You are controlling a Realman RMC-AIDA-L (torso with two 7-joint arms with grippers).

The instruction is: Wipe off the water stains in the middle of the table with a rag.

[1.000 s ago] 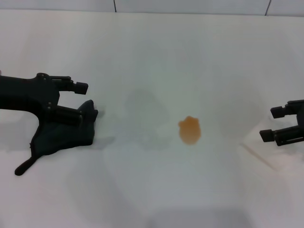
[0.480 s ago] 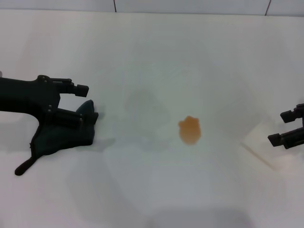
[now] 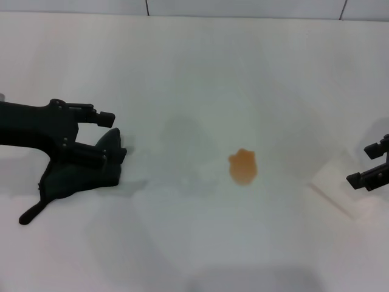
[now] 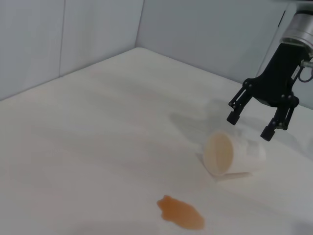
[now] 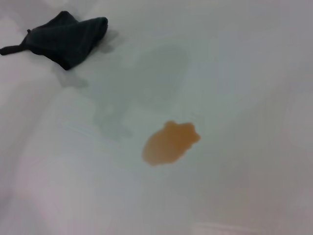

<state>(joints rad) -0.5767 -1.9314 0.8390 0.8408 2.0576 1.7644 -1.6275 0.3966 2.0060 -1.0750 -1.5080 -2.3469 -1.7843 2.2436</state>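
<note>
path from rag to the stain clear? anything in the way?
Nothing visible between them: only bare table lies between the rag, under the left gripper, and the water stains. The tipped cup lies beyond the stain.

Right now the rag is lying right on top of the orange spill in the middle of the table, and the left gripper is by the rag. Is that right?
Not quite. The rag is not on the orange spill; the head view shows it lying apart from it, off to the left side of the table, with bare white surface between them. The left gripper is indeed at the rag.
</note>
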